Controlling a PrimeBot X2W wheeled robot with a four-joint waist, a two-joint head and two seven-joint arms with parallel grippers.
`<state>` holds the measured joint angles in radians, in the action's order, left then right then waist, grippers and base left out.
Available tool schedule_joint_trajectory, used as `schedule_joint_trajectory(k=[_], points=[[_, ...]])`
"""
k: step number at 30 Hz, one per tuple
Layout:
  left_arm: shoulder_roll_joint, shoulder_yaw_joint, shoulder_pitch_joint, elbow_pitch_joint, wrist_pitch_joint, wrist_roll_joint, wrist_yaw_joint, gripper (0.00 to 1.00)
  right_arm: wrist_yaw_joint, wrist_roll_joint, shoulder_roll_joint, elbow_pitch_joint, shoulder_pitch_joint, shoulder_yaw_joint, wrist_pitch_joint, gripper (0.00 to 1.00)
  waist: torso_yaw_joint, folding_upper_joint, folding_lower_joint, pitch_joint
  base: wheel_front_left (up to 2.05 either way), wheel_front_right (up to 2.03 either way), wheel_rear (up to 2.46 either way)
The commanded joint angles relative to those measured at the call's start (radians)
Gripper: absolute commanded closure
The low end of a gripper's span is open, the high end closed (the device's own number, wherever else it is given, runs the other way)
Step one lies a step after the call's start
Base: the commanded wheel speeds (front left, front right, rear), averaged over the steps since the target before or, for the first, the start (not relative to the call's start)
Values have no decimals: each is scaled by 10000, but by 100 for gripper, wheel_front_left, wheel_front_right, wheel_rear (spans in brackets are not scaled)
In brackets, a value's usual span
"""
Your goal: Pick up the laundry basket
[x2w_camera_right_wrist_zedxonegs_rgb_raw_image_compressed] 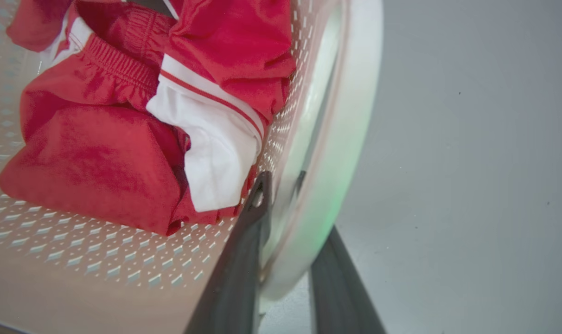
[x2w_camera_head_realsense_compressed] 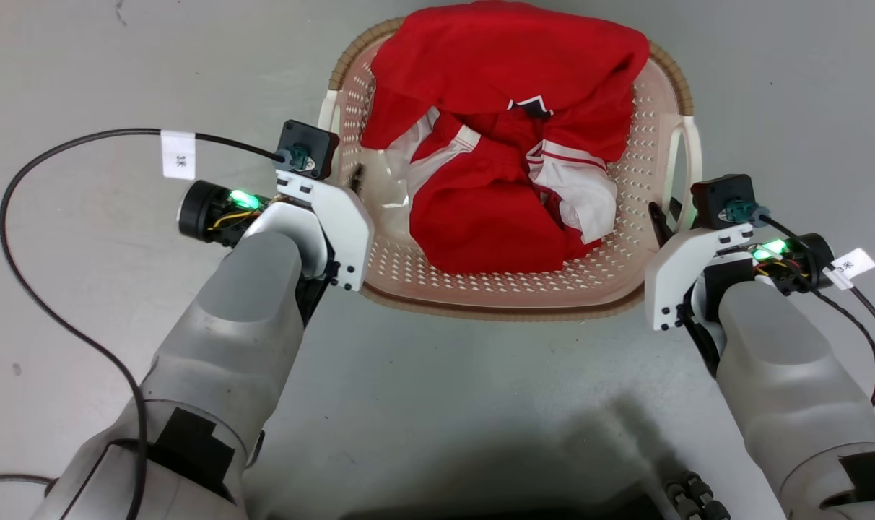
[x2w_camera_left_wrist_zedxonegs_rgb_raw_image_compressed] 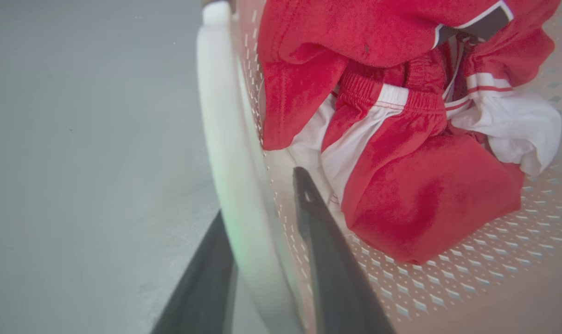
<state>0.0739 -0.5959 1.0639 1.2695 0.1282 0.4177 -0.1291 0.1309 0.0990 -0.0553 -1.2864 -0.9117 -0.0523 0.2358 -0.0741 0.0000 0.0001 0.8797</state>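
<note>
The laundry basket is pale pink and perforated, with a brown woven rim, and it sits on the grey floor between my arms. Red and white clothes are heaped inside it. My left gripper straddles the white left handle, one finger inside the basket wall and one outside, closing on it. At the other side my right gripper is closing on the white right handle the same way. Both handles sit between the dark fingers in the wrist views.
Grey floor surrounds the basket on all sides. A black cable loops over the floor left of my left arm, and another cable hangs by my right wrist. My dark base shows at the bottom edge.
</note>
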Motion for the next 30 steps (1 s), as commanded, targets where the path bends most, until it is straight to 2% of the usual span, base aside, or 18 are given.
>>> schedule_joint_trajectory(k=[1, 7, 12, 19, 30], points=[[-11, -66, 81, 17, 89, 41, -24, 100, -3, -21, 35, 3, -114, -30, -22, 100, 6, 0, -1, -53, 0, 0, 0], [-127, -353, -261, 48, 81, 229, -60, 100, -2, 9, 49, -8, 209, -233, -209, 100, -7, 0, -1, -559, 0, 0, 0], [-211, -653, -877, 27, -243, 609, -63, 100, -3, -187, 70, 7, 630, -621, -485, 100, 41, 0, -1, -1503, 0, 0, 0], [-247, -1184, -1617, -151, -772, 1235, -74, 100, 11, -998, 121, 20, 1119, -1752, -899, 100, 165, 0, -1, -2895, 0, 0, 0], [2, -1800, -2740, -474, -1856, 2512, -76, 100, 12, -2985, 146, 283, 1892, -3986, -1998, 100, 280, 0, -1, -5040, 0, 0, 0]])
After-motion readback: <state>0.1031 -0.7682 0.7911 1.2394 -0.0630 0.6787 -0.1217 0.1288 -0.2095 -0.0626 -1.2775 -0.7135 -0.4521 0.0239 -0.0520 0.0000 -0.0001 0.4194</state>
